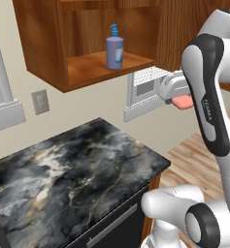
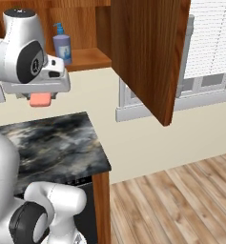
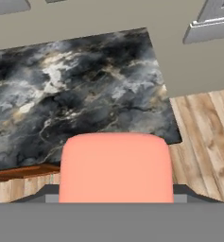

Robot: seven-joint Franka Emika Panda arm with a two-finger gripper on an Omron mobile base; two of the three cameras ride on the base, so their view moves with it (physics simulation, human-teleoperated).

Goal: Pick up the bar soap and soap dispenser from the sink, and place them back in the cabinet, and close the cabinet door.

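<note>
Soap comes first: the bar soap (image 3: 116,168) sits clamped between the jaws of our gripper (image 2: 40,101), carried in the air above the marble counter (image 1: 73,174) and below the level of the cabinet (image 1: 43,53) shelf. In the left base view we see it as a pink end (image 1: 184,101) poking out past the hand. We judge it light and stiff, but smooth, so it could slide if we tilt or jolt it. We hold it across its flat body with much of the bar sticking out ahead of the fingers; that hold looks sound enough, and we would not re-grip in mid-air.

Up on the shelf, the soap dispenser (image 1: 115,48) stands upright, near the front lip and toward the right-hand side. We take its part of the job as done. It looks tall and narrow, so a bump could tip it.

For room, the shelf has bare wood to the left of the bottle, and that seems the safer landing spot. The edges we must watch are the shelf's front lip, which the bar has to clear from below, and the cabinet door (image 2: 150,57), which stands swung open beside the opening on the right. Between door and bottle the gap is narrower than the space on the other side. Below us the counter is bare, so lifting straight up before going in looks unobstructed.
</note>
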